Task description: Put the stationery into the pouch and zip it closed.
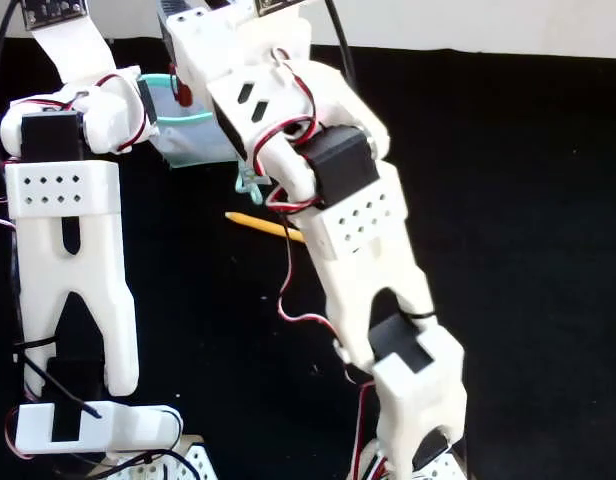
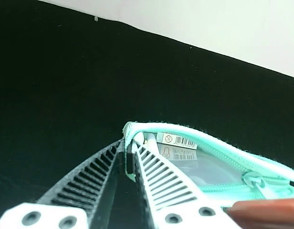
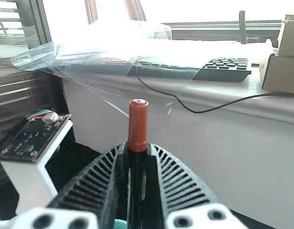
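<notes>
The left gripper (image 2: 129, 145) was clenched on the mint-green pouch (image 2: 218, 164), its two ribbed fingers pinching one corner of the rim between their tips. From that pinch the pouch spread away alongside the gripper's white finger, its clear side panel facing the wrist camera (a printed label (image 2: 178, 147) sat just inside). The zipper pull (image 2: 252, 180) lay farther along the rim, well away from the fingertips.

The right gripper (image 3: 136, 151) was grasping a marker (image 3: 138, 121). The dark barrel was clamped upright between the fingers and the red-brown cap stuck out past their tips. From above, this gripper hung close beside the left one, right at the pouch.

A yellow pencil (image 1: 262, 224) lay flat on the black table (image 1: 528, 250), apart from both grippers, between the pouch and the arm bases.
</notes>
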